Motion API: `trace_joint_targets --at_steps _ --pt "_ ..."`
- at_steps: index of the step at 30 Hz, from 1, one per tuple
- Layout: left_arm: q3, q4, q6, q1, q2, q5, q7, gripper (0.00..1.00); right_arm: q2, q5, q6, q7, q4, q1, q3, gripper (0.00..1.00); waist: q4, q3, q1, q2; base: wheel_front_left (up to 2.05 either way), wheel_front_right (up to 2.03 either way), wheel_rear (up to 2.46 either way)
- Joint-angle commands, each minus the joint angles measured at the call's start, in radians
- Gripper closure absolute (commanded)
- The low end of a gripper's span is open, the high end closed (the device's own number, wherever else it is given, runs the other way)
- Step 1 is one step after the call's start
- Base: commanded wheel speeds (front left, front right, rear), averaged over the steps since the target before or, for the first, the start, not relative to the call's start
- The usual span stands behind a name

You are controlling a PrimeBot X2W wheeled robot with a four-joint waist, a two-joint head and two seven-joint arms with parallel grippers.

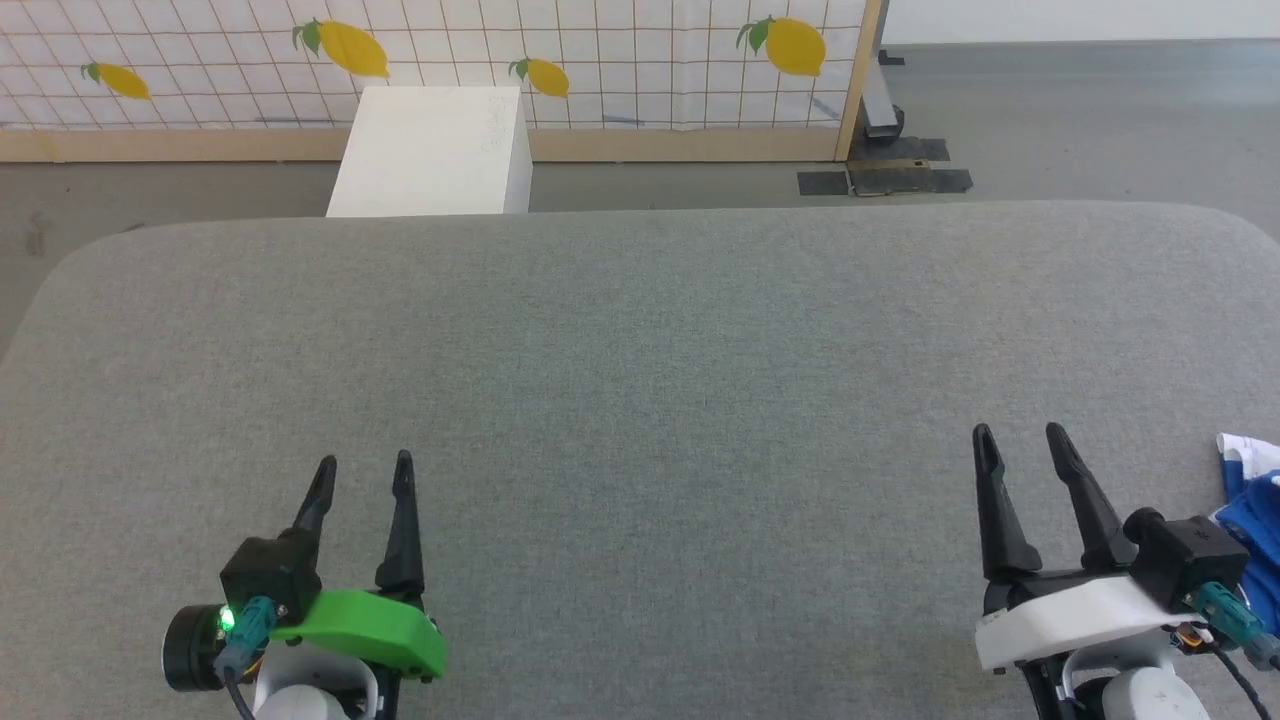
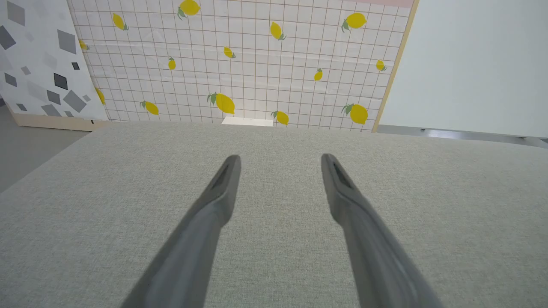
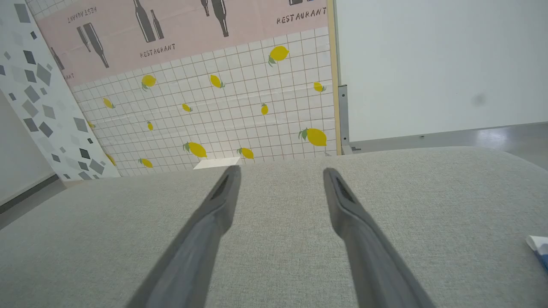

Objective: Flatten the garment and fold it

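A blue and white garment lies bunched at the right edge of the head view, mostly cut off. A small corner of the garment also peeks in at the right edge of the right wrist view. My right gripper stands open just left of it, apart from the cloth, with nothing between its fingers. Far to the left, my left gripper is open and empty over the grey surface, its fingers spread wide.
The grey fabric-covered table has rounded far corners. A white box stands on the floor beyond its far edge, before a lemon-print screen. A dark floor bracket sits at the screen's right end.
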Motion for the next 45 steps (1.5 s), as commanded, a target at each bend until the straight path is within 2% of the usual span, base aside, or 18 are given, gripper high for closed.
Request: trace_joint_targets --at_steps 1,45 --pt "0.0 0.0 0.0 0.0 0.0 0.0 0.001 1.0 0.0 -0.001 0.0 0.001 0.0 0.0 0.001 1.0 0.0 0.0 0.0001 0.0 0.0 0.0 0.0" --pt "-0.005 -0.067 0.023 0.02 -0.003 0.045 0.084 1.0 0.0 -0.073 0.0 0.084 -0.053 0.012 0.005 1.0 -0.012 -0.014 0.0001 0.0 0.0 0.0 0.0"
